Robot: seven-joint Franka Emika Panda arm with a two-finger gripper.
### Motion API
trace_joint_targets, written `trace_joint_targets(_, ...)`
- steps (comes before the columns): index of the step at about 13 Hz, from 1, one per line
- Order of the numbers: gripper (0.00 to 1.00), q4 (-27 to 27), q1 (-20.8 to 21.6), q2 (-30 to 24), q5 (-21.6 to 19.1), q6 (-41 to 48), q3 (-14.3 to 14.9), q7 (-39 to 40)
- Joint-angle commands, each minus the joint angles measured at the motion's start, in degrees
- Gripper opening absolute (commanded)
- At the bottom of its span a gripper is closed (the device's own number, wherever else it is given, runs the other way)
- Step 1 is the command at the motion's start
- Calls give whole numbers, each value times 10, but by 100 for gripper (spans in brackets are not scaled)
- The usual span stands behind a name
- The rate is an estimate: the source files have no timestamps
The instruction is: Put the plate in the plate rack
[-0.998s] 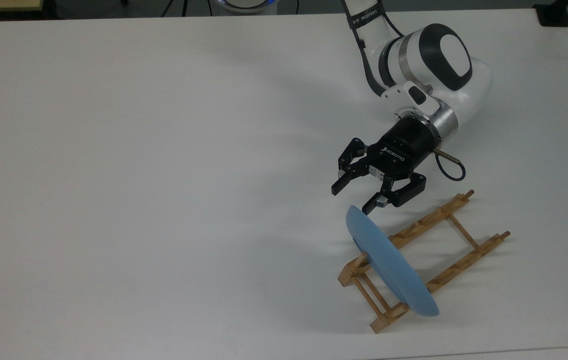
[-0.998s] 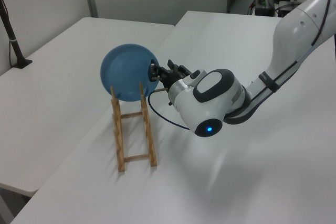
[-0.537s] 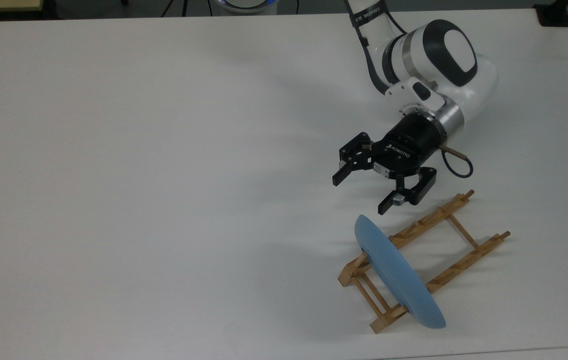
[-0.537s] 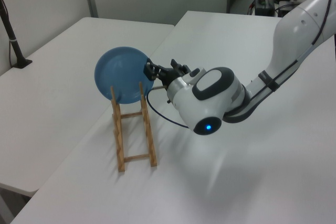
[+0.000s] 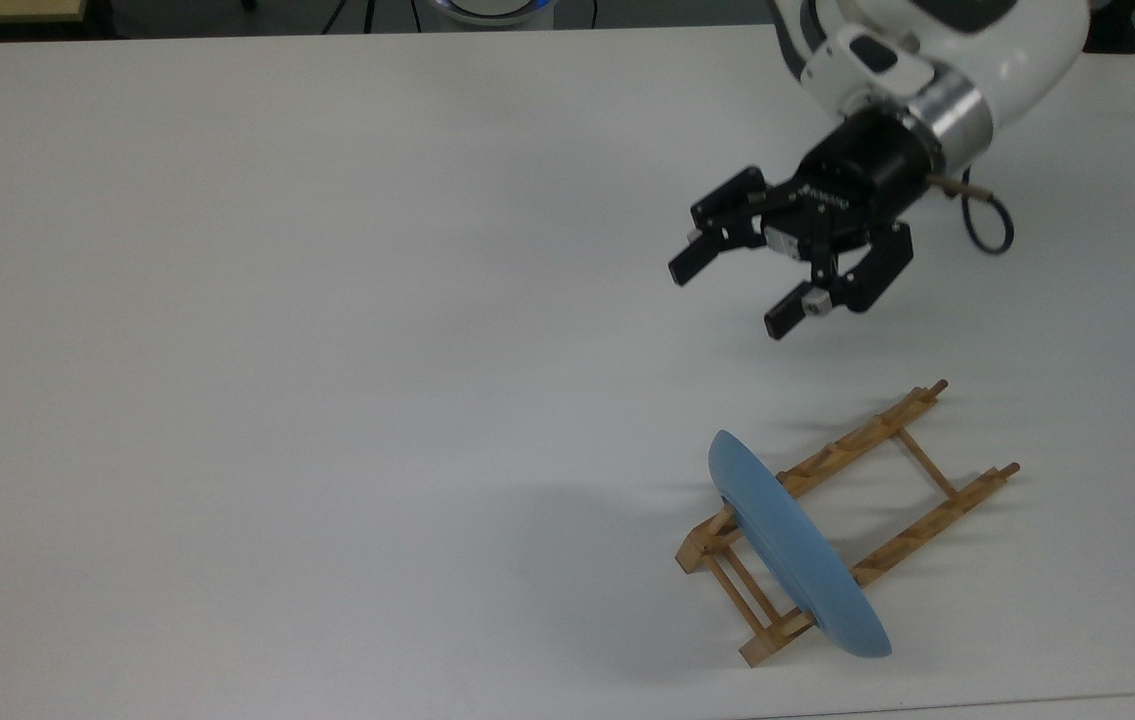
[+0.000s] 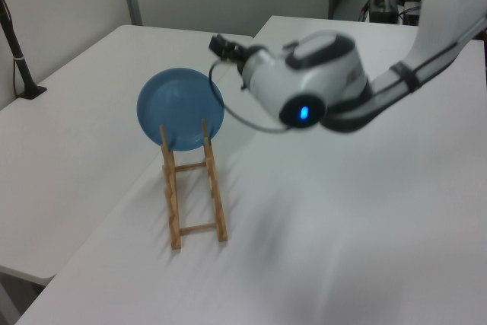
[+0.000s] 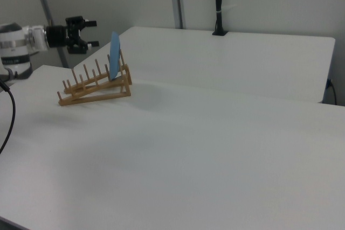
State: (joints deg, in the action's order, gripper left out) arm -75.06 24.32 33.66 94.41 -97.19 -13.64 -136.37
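Observation:
The light-blue plate (image 5: pixel 795 545) stands on edge in the end slot of the wooden plate rack (image 5: pixel 887 500), leaning a little. In the left view the plate (image 6: pixel 179 109) shows its round face above the rack (image 6: pixel 194 188); in the right view the plate (image 7: pixel 114 56) is a thin blue edge at the rack's (image 7: pixel 94 87) right end. My gripper (image 5: pixel 727 295) hangs open and empty above the table, well clear of the plate, toward the top view's top. It also shows as my gripper (image 6: pixel 219 43) and my gripper (image 7: pixel 86 32) raised above the rack.
The white table (image 5: pixel 327 300) stretches wide to the top view's left. A second white table (image 7: pixel 242 52) stands beyond a gap in the right view, with a black post (image 7: pixel 218 4) on it. The arm's black cable (image 6: pixel 228 116) loops near the plate.
My gripper has drawn back from the plate and risen, moving toward the top view's top. The plate, let go a second ago, settled into the rack slot and now stays still.

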Motion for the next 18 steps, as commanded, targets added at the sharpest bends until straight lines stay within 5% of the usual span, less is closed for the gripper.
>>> trace_joint_targets(1, 100, -26, -39, -92, -134, -70, -2, 92)
trace_joint_targets(6, 100, -31, -102, -174, -423, -98, -2, 331)
trace_joint_targets(11, 100, -127, -181, -291, -658, -90, -2, 587)
trace_joint_targets(14, 100, -185, -223, -343, -741, -90, -2, 720)
trace_joint_targets(18, 100, -208, -302, -373, -854, -34, 1, 1051)
